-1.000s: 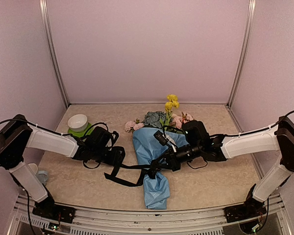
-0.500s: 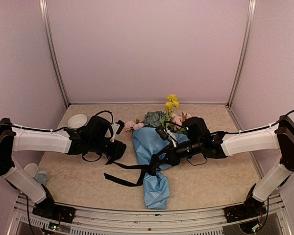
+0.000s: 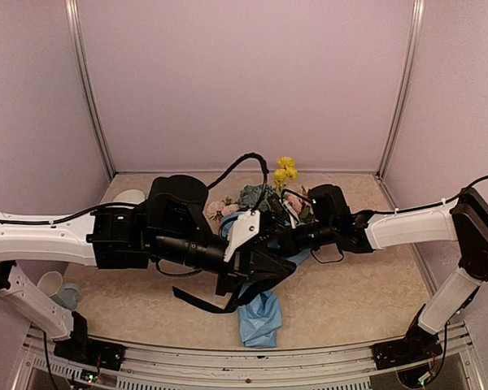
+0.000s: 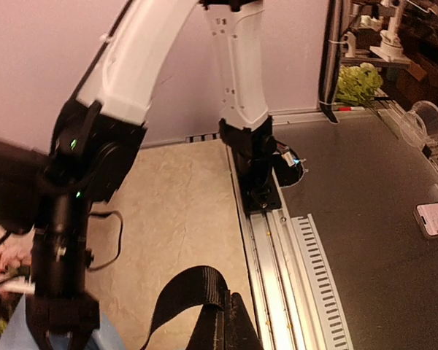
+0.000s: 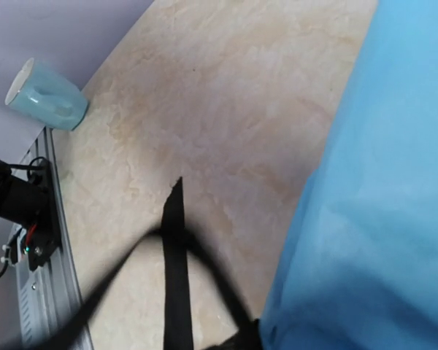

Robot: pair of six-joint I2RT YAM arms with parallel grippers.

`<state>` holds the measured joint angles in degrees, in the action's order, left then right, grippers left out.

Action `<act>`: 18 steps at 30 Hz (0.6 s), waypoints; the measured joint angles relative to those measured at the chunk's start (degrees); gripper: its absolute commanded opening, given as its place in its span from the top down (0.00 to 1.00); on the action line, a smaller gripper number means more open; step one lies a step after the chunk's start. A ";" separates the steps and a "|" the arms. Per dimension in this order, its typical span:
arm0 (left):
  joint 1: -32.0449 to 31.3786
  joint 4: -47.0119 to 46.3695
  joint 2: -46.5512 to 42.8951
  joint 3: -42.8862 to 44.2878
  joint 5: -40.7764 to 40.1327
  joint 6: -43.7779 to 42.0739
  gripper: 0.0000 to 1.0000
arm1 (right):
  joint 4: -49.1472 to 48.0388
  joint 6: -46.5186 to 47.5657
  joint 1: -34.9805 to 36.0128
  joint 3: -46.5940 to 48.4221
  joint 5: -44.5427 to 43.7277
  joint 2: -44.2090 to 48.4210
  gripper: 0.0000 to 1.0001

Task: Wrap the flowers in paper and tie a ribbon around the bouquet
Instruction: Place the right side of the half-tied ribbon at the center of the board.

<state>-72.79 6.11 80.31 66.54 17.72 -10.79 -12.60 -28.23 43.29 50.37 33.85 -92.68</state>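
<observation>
Ribbon (image 4: 193,288) is clamped in L gripper (image 4: 223,321), jaws together; we see R gripper (image 3: 286,240) pinching it too, over bouquet (image 3: 260,318).

Left tool (image 4: 223,326) now across bouquet (image 3: 260,317), tight on ribbon (image 4: 193,288)

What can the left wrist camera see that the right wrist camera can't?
Only the left wrist camera shows the right arm, its base on the rail, and a phone on a dark surface. Only the right wrist camera shows the light-blue cup. Both show the black ribbon, the blue paper and the beige table.
</observation>
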 measured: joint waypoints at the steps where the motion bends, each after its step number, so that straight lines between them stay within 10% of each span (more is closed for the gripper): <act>1: -0.48 0.39 2.21 2.54 1.31 -1.44 1.00 | 0.35 0.00 -0.02 0.35 -0.04 0.00 1.00; 10: -4.15 7.15 24.55 22.86 7.26 -13.31 1.00 | 4.70 2.89 -0.35 3.61 -0.52 0.42 1.00; 18: -9.57 3.89 35.78 24.30 0.72 -18.51 1.00 | 8.39 6.10 -0.35 5.07 0.61 0.63 1.00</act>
<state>-82.37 10.00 116.09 90.85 18.44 -29.30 -4.21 -22.13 42.94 55.44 34.46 -92.05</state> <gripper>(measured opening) 0.007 0.007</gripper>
